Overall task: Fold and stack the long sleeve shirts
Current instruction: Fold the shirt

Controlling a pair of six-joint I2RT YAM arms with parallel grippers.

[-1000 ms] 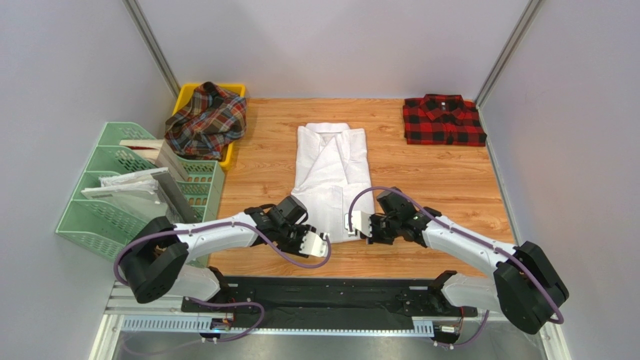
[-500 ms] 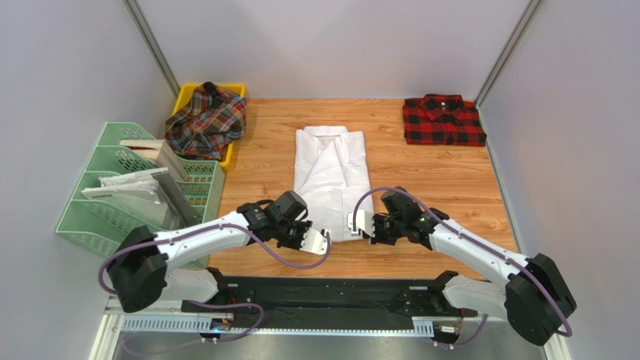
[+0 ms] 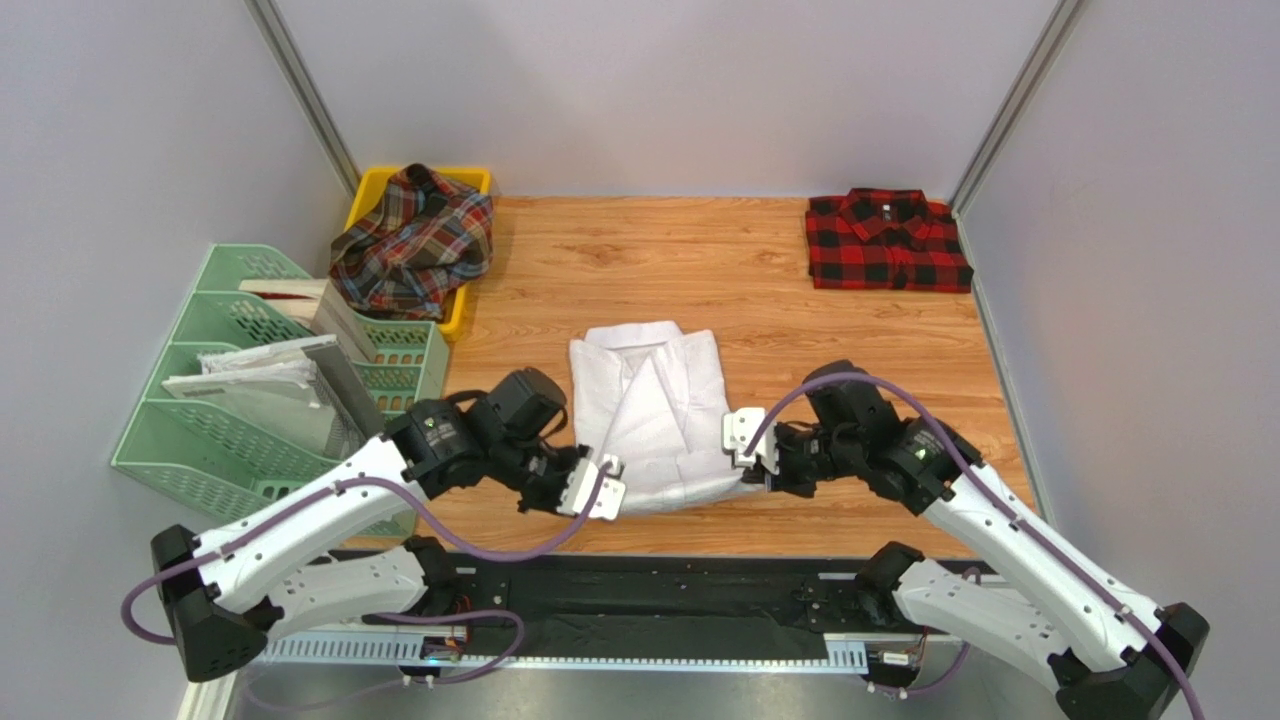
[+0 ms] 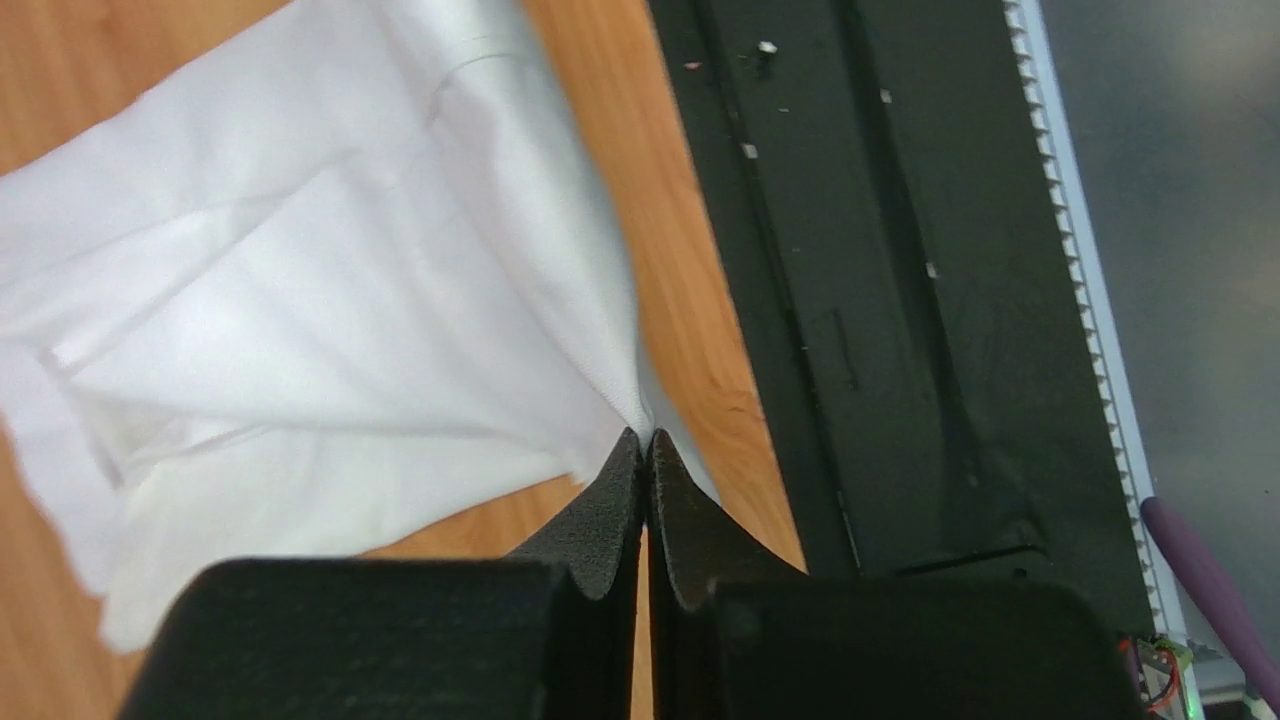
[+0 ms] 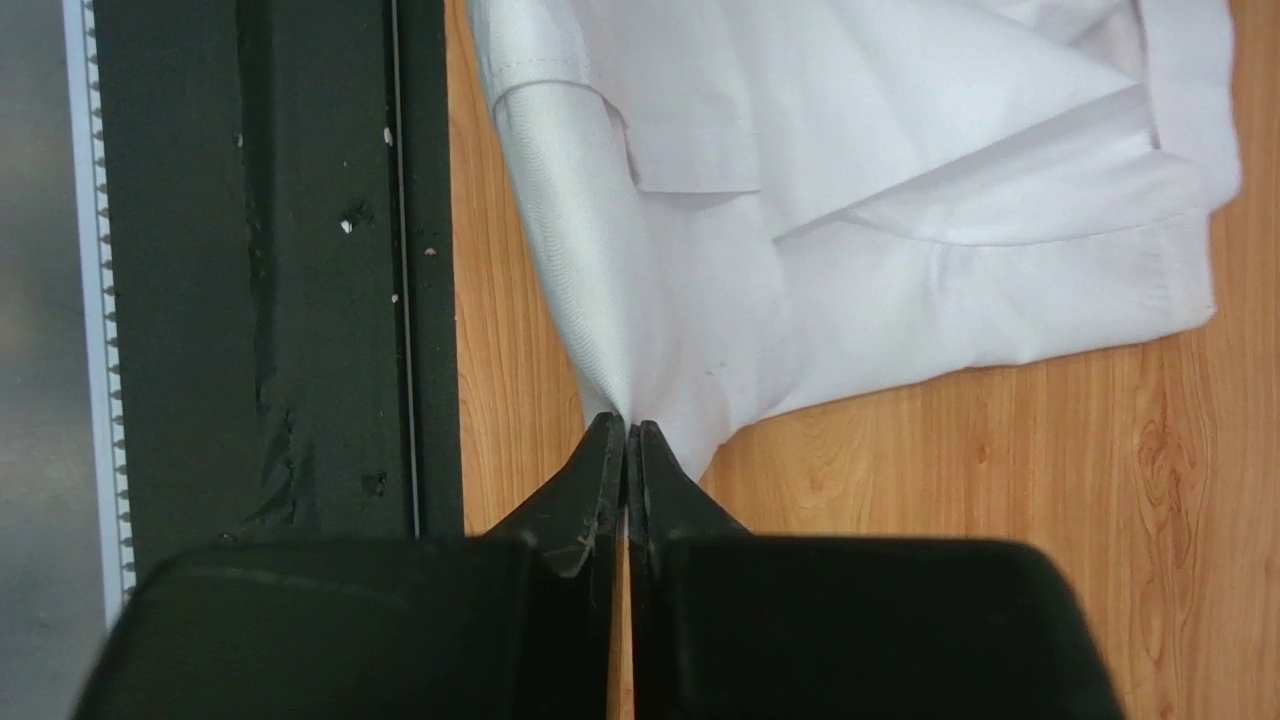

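At upper left the tartan shirt [image 3: 413, 240] slumps in a yellow bin [image 3: 455, 311], hiding most of it; at lower middle the left gripper [image 4: 648, 447] pinches the white shirt [image 3: 654, 413] at its lower-left corner, the right gripper [image 5: 627, 432] at its lower-right corner, the clamped cloth hidden between the pads; the checked shirt [image 3: 884, 240] lies folded at upper right.
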